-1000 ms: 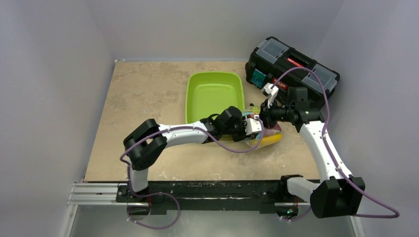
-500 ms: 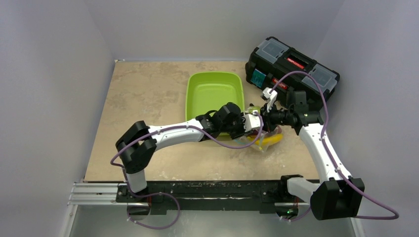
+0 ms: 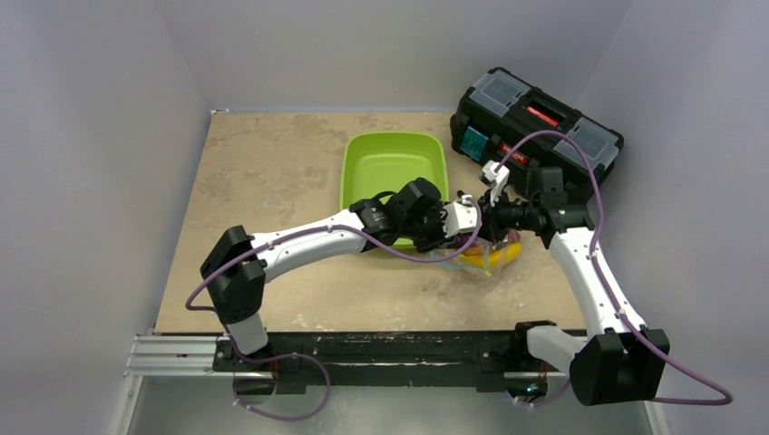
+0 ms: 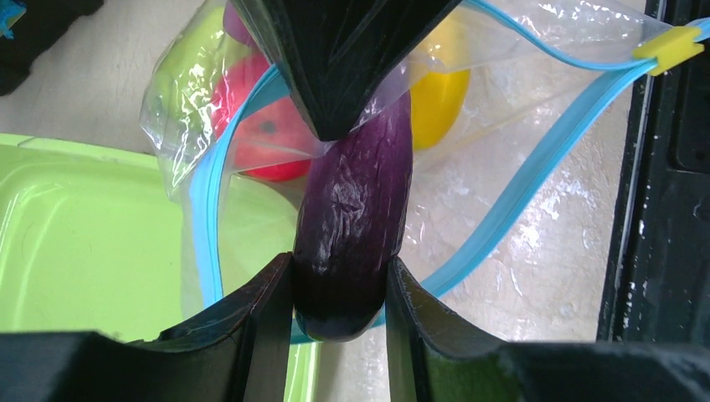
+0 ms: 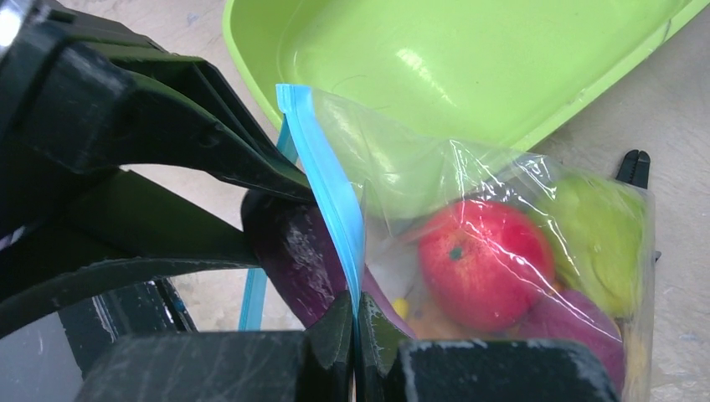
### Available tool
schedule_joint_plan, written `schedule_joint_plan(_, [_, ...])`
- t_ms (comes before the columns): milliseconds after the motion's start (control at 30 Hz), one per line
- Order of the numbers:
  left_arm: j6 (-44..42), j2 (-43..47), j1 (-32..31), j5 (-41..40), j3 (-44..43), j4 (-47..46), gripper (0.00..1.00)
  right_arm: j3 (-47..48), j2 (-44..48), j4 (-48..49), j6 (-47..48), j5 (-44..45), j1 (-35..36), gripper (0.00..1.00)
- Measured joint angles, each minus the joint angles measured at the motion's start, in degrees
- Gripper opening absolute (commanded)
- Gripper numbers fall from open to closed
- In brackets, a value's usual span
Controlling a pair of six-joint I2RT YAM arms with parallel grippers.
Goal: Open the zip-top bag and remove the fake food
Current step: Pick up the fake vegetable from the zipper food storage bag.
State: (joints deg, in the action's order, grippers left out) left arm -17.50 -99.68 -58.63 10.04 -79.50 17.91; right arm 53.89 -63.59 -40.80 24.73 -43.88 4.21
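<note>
Left gripper (image 4: 339,276) half open, clamped on the eggplant (image 4: 356,209); right gripper (image 5: 353,316) pinched tight on the bag's (image 5: 419,172) blue zipper strip (image 5: 322,163).
The eggplant pokes out through the bag's open mouth, while the apple (image 5: 486,260), pear (image 5: 599,239) and banana (image 4: 439,96) lie inside. The bag sits right of the worktop's (image 3: 272,163) centre, toward its right edge, at the green tray's (image 5: 469,59) near right corner.
</note>
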Motion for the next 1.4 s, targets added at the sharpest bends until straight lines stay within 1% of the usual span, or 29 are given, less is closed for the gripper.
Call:
schedule_joint_plan(100, [-0.2, 0.9, 0.0, 0.0, -1.4, 4.0, 0.0, 0.0, 0.0, 0.0, 0.1, 0.0, 0.0, 0.0])
schedule_joint_plan(267, [-0.3, 2.5, 0.0, 0.0, -2.0, 7.8, 0.0, 0.0, 0.0, -0.5, 1.6, -0.5, 0.0, 0.0])
schedule_joint_plan(533, [-0.3, 5.3, 0.0, -0.9, -2.7, 12.9, 0.0, 0.0, 0.5, -2.2, 5.1, -2.2, -0.4, 0.0])
schedule_joint_plan(733, [-0.3, 9.0, 0.0, -2.3, -2.0, 15.7, 0.0, 0.0, 0.7, -2.5, 6.6, -3.7, -1.4, 0.0])
schedule_joint_plan(1067, [0.7, 19.4, 0.0, -3.2, 5.0, 15.5, 0.0, 0.0, 0.7, -4.5, 8.8, -6.9, -3.2, 0.0])
schedule_joint_plan(1267, [3.2, 25.6, 0.3, -2.8, 11.1, 12.6, 0.0, 0.0, 0.7, -5.5, 9.8, -8.2, -3.9, 0.0])
schedule_joint_plan(1400, [6.2, 29.5, 1.9, -1.6, 15.9, 9.9, 0.0, 0.0, 0.7, -5.8, 10.3, -8.4, -3.9, 0.0])
